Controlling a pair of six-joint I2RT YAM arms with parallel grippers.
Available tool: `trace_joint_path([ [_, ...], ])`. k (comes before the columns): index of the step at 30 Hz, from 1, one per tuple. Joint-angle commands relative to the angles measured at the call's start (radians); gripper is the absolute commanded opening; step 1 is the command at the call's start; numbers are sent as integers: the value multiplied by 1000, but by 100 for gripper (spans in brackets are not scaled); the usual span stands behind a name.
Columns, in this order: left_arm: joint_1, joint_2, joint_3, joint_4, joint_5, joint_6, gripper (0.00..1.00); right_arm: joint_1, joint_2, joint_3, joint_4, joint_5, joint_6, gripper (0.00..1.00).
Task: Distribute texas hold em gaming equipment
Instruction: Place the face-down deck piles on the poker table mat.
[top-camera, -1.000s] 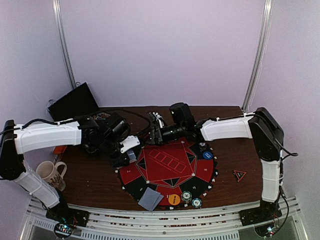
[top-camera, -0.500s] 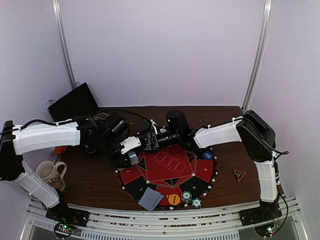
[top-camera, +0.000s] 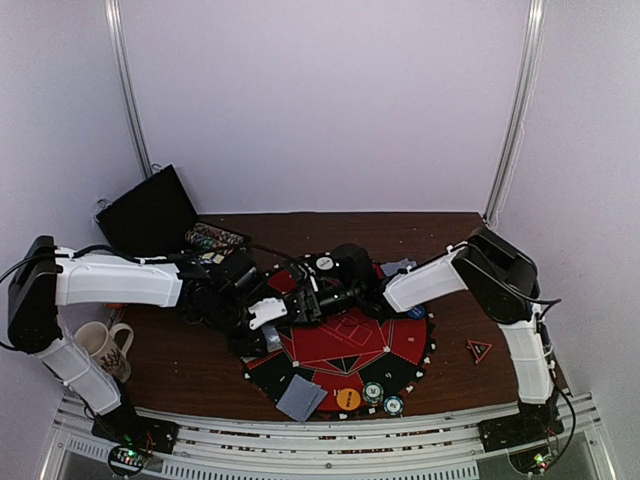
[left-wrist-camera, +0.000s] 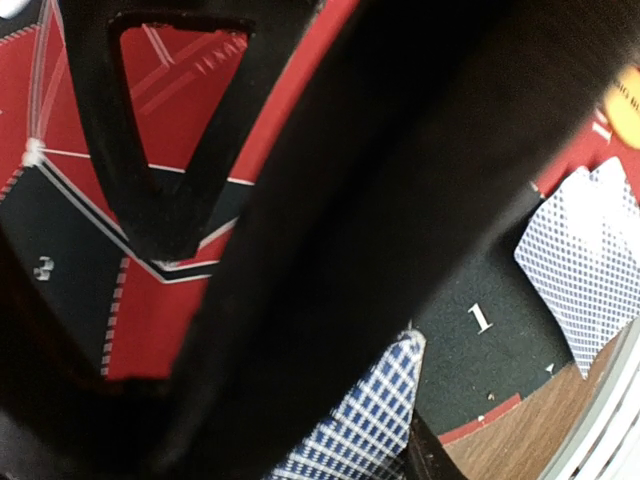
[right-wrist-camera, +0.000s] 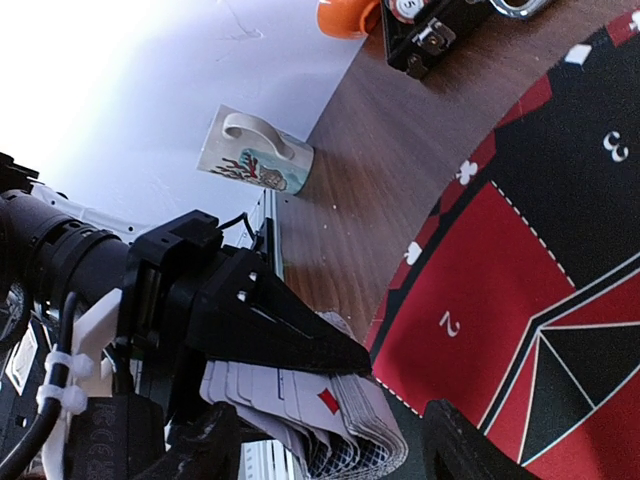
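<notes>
Left hand (top-camera: 266, 330) is clamped on a fanned deck (right-wrist-camera: 320, 415) of small cards, held over the near-left edge of the red-and-black mat (top-camera: 345, 340). A red diamond face shows in the right wrist view, and a blue-check back shows in the left wrist view. Right hand (top-camera: 298, 307) reaches across the mat to meet it. It is open fairly wide, with its dark fingers (right-wrist-camera: 205, 445) flanking the fanned end of the deck (whether they touch the cards, cannot tell; the frame edge cuts it). Both arms cross above the mat's left part and hide it in the top view.

On the mat:
- Two face-down cards (top-camera: 301, 398) overlap at the near edge, partly off onto the tabletop (top-camera: 200, 365).
- Orange button (top-camera: 348, 398) sits just right of them.
- Chip stacks (top-camera: 373, 392), two, stand beside the orange button at the near rim.
- Blue button (top-camera: 415, 311) lies at the right rim, close under the right forearm.
- More grey-blue cards (top-camera: 398, 268) lie at the far-right rim.

Off the mat:
- White mug (top-camera: 100, 345) stands at the tabletop's left, near the left arm.
- Small triangle piece (top-camera: 478, 349) lies to the right of the mat.
- Black case (top-camera: 150, 208) is at the far left.
</notes>
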Motion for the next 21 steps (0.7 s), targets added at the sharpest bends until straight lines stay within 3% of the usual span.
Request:
trace_joint_path([
  [1,24,16,-32,124,22,-37,36,22,28,-11,61,-63,-17,64],
  [7,39,3,-68,178,69,-60,36,24,83,-48,236,-68,102,64],
  [13,66,-6,-107,231,118,-78,36,25,132,-92,519,-98,298,65],
  [21,79,32,-117,248,155,-83,36,25,94,-170,505,-66,261,65],
])
